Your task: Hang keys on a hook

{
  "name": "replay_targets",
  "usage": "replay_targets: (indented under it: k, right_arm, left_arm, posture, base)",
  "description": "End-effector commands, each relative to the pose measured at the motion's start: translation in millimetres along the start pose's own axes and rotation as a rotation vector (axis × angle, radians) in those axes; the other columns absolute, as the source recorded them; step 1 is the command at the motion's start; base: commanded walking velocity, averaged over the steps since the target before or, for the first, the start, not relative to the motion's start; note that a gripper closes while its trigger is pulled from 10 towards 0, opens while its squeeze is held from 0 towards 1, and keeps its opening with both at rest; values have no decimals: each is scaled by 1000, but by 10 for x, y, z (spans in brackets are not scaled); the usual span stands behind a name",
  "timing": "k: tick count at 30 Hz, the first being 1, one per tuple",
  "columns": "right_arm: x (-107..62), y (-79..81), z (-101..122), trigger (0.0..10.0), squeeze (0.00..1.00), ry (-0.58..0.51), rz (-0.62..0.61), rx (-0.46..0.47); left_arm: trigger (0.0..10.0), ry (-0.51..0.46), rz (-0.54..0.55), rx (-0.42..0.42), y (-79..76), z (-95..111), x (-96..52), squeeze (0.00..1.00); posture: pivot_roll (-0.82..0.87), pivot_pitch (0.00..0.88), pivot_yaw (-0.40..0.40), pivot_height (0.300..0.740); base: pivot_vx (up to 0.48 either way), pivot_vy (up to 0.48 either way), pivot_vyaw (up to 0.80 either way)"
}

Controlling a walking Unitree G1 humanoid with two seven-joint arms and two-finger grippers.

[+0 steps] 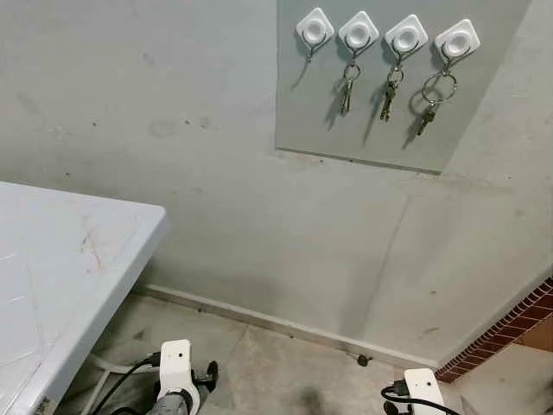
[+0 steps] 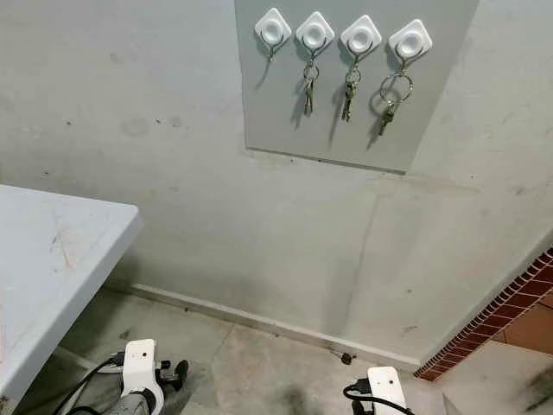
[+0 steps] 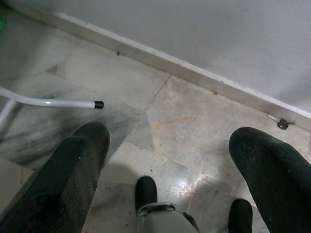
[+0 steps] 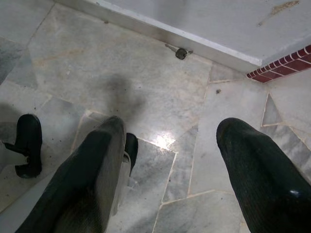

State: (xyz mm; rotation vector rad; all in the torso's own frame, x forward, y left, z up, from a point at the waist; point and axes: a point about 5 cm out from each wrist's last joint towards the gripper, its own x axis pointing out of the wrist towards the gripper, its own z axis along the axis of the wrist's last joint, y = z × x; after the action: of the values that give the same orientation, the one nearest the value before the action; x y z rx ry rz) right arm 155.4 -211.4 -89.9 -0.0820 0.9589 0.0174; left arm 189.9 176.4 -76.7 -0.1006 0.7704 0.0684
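Three keys point(image 1: 386, 97) hanging on the three right hooks point(image 1: 406, 37) of the wall board point(image 1: 363, 130); leftmost hook point(image 1: 314, 29) bare. Left gripper point(image 3: 167, 145) and right gripper point(image 4: 167, 141) low over floor point(image 4: 146, 77), jaws spread, holding nothing. White surface point(image 1: 60, 259) at left.

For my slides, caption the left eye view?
Three keys hang on four wall hooks; the leftmost hook is bare.

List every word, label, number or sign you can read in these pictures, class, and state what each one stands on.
None can be read: no text shows on the grey board, the four white hooks, the hanging keys, the wall or the floor.
Too small and cut off to read: a dark mark at the white table's front edge.
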Motion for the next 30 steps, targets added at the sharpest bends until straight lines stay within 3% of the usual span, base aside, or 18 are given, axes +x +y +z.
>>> replay_targets:
  k: [1,4,19,30]
  right_arm:
    - [6,22,-1,10000,0,9,4,9]
    - [18,72,9,10000,0,17,14,4]
    - [21,195,-41,10000,0,38,42,7]
    - [17,202,-58,10000,0,42,39,24]
  left_arm:
    - [10000,9,2,-3,10,-11,-1,0]
    - [10000,9,-7,4,-9,-9,1,0]
    - [10000,28,-8,-15,-18,-71,-17,0]
    - [10000,21,-14,-37,-69,-34,2,0]
  posture:
    - [3,0,12,740]
    - [1,0,14,740]
    - [-2,0,23,740]
    - [-7,0,23,740]
  base:
    - [0,0,0]
    - [0,0,0]
    - [0,0,-750]
    - [0,-444,-751]
